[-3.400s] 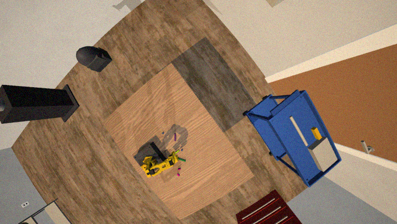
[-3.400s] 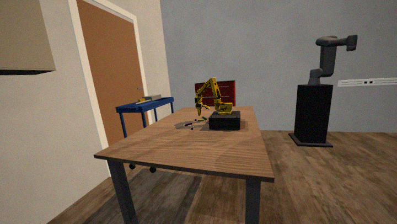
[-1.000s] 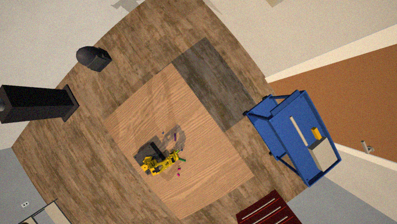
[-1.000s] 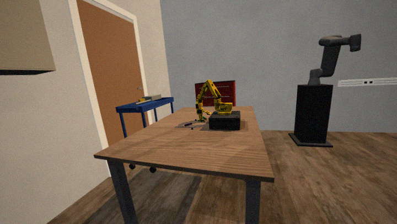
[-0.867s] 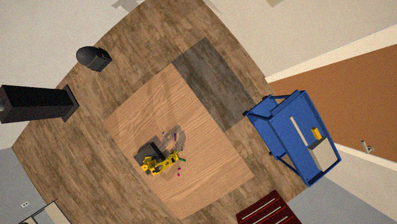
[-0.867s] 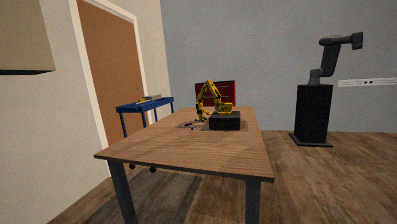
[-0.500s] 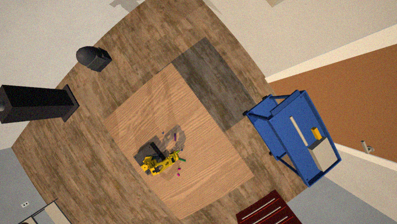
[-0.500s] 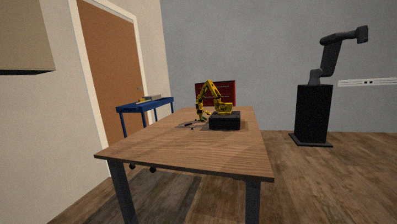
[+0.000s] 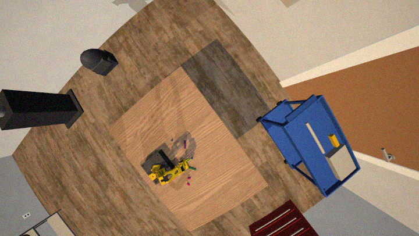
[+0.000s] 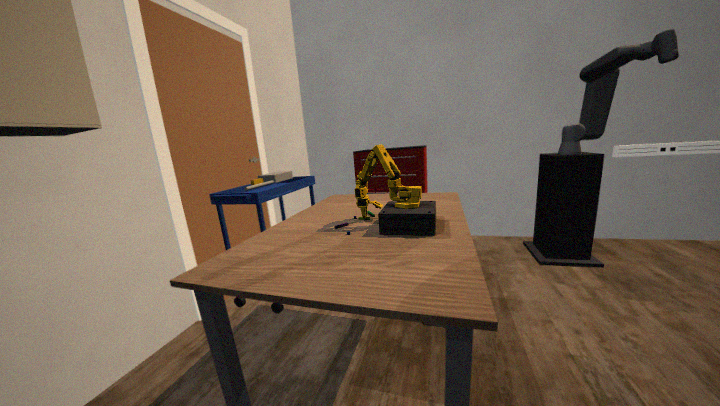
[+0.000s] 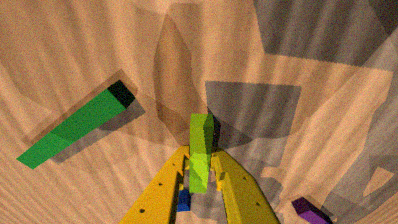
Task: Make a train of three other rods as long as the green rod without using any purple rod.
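Observation:
In the wrist view my yellow gripper (image 11: 201, 175) is shut on the lime rod (image 11: 201, 150), which sticks out ahead of the fingers just above the table. The green rod (image 11: 75, 125) lies flat to the left of it, apart from it. A small blue rod (image 11: 184, 200) shows under the left finger. One end of a purple rod (image 11: 310, 212) lies at the lower right. In the top view the arm (image 9: 167, 172) reaches over the table, with the green rod (image 9: 192, 168) just past it, two magenta rods (image 9: 188, 181) nearby and the purple rod (image 9: 185, 143) farther off.
The arm's black base block (image 10: 407, 217) stands on the wooden table. A blue side table (image 10: 262, 191) stands by the door. A dark robot on a black pedestal (image 10: 567, 201) stands on the floor beyond the table.

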Controlling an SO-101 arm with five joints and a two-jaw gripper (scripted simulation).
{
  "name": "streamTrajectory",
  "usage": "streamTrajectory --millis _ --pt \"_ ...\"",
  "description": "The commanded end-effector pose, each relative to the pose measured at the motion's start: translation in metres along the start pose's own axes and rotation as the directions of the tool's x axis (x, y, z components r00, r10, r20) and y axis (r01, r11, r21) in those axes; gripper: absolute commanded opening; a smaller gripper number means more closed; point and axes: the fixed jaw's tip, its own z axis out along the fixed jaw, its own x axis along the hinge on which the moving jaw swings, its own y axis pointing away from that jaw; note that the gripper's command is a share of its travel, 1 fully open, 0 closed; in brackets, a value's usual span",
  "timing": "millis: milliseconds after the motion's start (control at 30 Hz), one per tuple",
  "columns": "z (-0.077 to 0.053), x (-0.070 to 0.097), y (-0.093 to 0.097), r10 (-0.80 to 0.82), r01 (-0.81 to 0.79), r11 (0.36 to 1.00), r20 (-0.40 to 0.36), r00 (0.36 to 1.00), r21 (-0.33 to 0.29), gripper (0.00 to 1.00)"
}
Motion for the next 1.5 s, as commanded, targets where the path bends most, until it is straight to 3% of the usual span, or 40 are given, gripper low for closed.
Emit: streamTrajectory --millis 0,700,1467 --pt "0.003 -0.001 0.001 0.016 -0.016 1.000 0.005 1.000 0.003 0.00" --pt "0.002 -0.001 0.001 0.016 -0.016 1.000 0.005 1.000 0.003 0.00" --pt "-0.033 -0.001 -0.003 0.016 -0.016 1.000 0.005 1.000 0.003 0.00"
